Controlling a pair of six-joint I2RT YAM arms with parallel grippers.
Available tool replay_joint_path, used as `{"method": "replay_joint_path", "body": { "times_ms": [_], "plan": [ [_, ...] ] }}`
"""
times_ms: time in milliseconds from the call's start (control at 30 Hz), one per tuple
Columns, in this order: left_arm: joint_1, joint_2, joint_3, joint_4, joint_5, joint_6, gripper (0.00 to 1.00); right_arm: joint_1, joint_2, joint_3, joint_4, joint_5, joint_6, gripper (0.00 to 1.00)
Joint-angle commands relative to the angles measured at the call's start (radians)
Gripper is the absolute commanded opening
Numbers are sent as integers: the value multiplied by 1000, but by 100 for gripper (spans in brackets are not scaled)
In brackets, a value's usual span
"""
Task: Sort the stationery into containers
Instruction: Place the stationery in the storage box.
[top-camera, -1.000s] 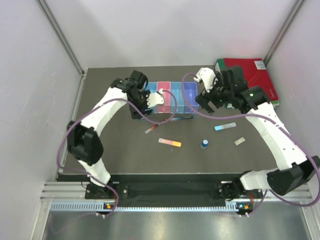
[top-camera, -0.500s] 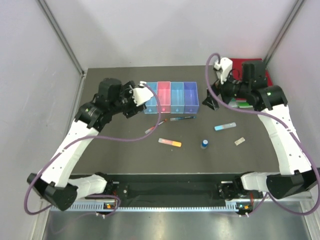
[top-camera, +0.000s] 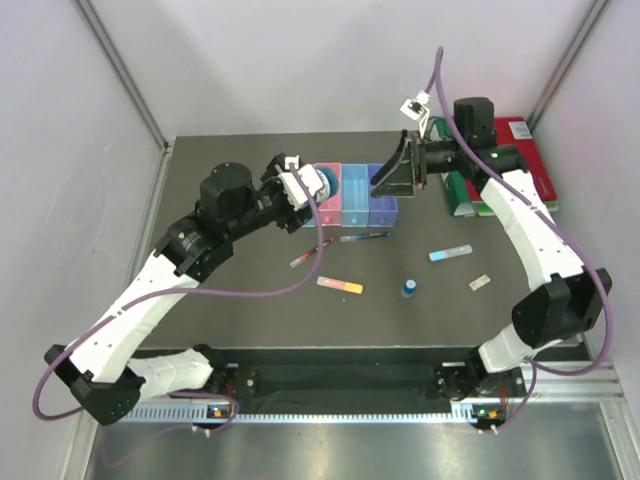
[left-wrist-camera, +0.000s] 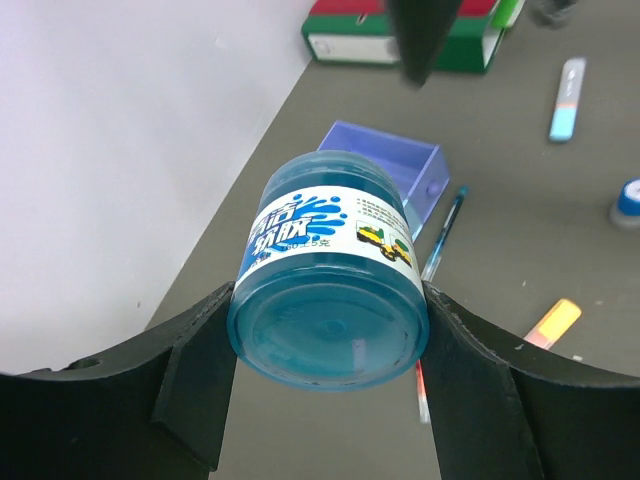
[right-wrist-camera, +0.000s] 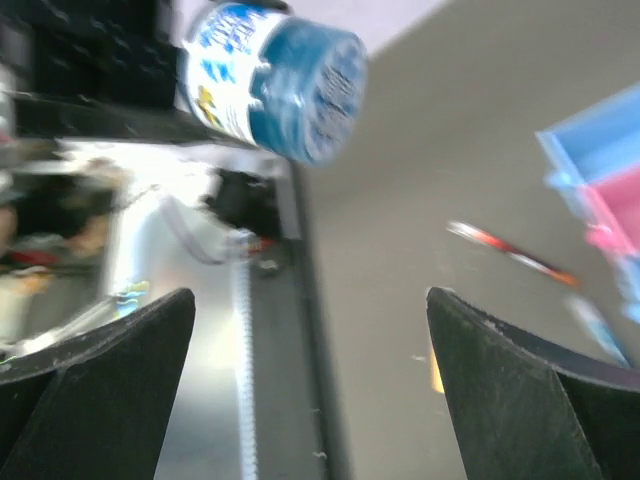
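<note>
The biggest thing here is the dark surface (top-camera: 250, 310), and all the stuff lies on it. At the far right corner sit the red and green binders (top-camera: 535, 165). They are not for sorting, so I leave them there. Next comes the row of four little bins (top-camera: 356, 200), joined side by side at the back, open on top so things can drop in. My left end effector (top-camera: 305, 188) squeezes the round blue jar (left-wrist-camera: 330, 290) by its sides and holds it up in the air by the left end of the row. I cannot tell what that is for. My right end effector (right-wrist-camera: 310, 295) is spread wide with nothing in it, up near the purple end. Down on the surface wait the pink-orange bar (top-camera: 340, 286), the light blue bar (top-camera: 450, 252), the red pen (top-camera: 310, 252), the dark pen (top-camera: 363, 237), the tiny blue-capped bottle (top-camera: 410, 288) and the pale tag (top-camera: 480, 283).
</note>
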Motion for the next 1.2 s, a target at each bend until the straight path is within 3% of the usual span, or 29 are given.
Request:
{"method": "replay_joint_path", "body": {
  "times_ms": [0,33,67,100,133,167,200,233,300,433,1167],
  "plan": [
    [-47,-21,7,172,0,-5,0,34,41,-54,585,-326,646,100],
    [-61,-24,-14,186,2,0,0,41,49,-86,716,-336,767,100],
    [-67,-36,-23,198,0,11,0,45,50,-158,1023,-337,890,100],
    [-73,-39,-34,231,2,12,0,53,53,-196,1207,-327,1160,100],
    [-85,-43,-51,244,6,15,0,58,67,-230,1406,-316,1307,100],
    [-92,-43,-54,253,20,19,0,64,86,-265,1759,-308,1442,99],
    [-98,-44,-56,265,26,22,0,67,105,-263,1869,-302,1601,100],
    [-114,-46,-54,269,29,26,0,68,125,-260,1893,-304,1586,100],
    [-127,-41,-54,279,22,43,0,67,132,-244,1772,-319,1494,100],
    [-154,-36,-42,334,11,62,0,68,173,-249,1922,-316,1603,100],
    [-187,-15,-45,420,2,48,0,107,192,-220,1861,-327,1546,100]
  ]
}}
